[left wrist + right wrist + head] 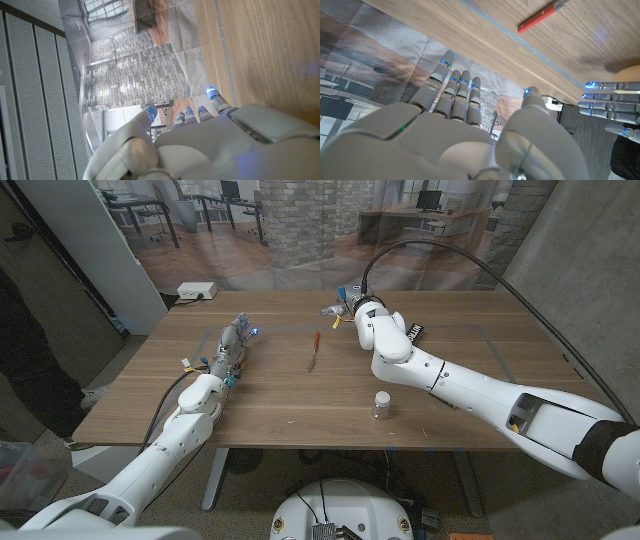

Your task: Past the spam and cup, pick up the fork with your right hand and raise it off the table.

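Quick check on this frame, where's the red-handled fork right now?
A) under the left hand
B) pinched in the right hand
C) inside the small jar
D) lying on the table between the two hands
D: the fork lies on the table, apart from the right hand and the left hand, and neither hand touches it.

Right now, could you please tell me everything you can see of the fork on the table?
The fork lies flat on the wooden table, mid-table, its red handle pointing away from the robot and its short metal-looking end nearer. Its tines are too small to make out. Nothing touches it: the right hand hovers beyond it, to its right, fingers apart and holding nothing.
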Controlling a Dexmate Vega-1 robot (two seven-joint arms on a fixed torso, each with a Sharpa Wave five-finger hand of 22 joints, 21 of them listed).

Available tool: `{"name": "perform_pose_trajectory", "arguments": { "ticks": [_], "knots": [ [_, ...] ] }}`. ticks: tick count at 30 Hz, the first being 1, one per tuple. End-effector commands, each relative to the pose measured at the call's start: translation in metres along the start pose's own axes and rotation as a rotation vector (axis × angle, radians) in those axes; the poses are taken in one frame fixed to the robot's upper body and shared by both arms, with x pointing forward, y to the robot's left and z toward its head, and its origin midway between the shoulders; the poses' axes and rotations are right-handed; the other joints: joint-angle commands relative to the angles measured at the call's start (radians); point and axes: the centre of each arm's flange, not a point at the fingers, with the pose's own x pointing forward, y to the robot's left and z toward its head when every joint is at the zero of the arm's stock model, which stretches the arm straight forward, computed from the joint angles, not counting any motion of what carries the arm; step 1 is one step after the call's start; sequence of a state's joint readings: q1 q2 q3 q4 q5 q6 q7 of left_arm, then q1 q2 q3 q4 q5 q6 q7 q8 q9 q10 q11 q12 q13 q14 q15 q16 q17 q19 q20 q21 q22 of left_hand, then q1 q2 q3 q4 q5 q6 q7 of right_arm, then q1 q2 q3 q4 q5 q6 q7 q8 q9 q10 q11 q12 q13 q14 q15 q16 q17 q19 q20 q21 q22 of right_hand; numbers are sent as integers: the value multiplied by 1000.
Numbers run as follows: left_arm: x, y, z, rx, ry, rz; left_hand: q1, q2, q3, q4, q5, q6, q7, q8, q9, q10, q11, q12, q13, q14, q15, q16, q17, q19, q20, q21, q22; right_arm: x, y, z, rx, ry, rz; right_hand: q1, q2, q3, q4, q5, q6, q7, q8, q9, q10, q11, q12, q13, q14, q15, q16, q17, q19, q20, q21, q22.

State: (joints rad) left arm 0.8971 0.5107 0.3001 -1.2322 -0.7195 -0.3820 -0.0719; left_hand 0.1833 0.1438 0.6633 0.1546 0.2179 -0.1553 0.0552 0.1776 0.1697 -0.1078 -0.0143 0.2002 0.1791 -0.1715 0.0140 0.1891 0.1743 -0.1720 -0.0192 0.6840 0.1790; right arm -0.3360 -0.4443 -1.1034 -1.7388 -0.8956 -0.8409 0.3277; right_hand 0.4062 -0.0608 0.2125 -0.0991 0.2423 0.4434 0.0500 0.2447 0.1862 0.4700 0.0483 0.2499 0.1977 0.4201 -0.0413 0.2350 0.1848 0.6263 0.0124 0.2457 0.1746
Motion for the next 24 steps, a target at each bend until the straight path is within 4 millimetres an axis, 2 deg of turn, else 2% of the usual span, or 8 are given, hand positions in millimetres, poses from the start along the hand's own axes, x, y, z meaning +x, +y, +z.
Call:
{"name": "perform_pose_trajectory", "arguments": {
  "ticks": [1, 7, 24],
  "knots": [
    [0, 1, 0, 1, -1, -1, -9, 36, 8, 1, -3, -5, 6, 2, 3, -2, 5, -1, 4, -5, 2, -2, 2, -80, 4, 0, 5, 4, 6, 6, -31, 24, 24, 8, -8, -5, -5, 11, 12, -2, 5, 1, 8, -1, -4, 1, 16, 0, -1, 0, 11, -4, 7, 5],
    [-1, 2, -1, -2, -1, 3, -10, 36, 8, 1, -3, -5, 5, 2, 3, -2, 5, 0, 4, -4, 2, -2, 2, -79, 4, -1, 5, 7, 9, 8, -38, 30, 32, 16, -13, -8, -10, 17, 22, -7, 5, 1, 22, -10, -4, 1, 35, -8, 1, -1, 13, -3, 4, 5],
    [0, 5, -3, -3, 5, 5, -11, 36, 9, 1, -3, -6, 5, 2, 3, -3, 4, -1, 4, -5, 2, -2, 2, -80, 3, -3, 5, 14, 20, 13, -56, 43, 64, 27, -15, -12, -13, 27, 20, -8, -3, 1, 20, -8, -13, 2, 27, -7, -10, 0, 3, -4, -5, 6]
  ]
}}
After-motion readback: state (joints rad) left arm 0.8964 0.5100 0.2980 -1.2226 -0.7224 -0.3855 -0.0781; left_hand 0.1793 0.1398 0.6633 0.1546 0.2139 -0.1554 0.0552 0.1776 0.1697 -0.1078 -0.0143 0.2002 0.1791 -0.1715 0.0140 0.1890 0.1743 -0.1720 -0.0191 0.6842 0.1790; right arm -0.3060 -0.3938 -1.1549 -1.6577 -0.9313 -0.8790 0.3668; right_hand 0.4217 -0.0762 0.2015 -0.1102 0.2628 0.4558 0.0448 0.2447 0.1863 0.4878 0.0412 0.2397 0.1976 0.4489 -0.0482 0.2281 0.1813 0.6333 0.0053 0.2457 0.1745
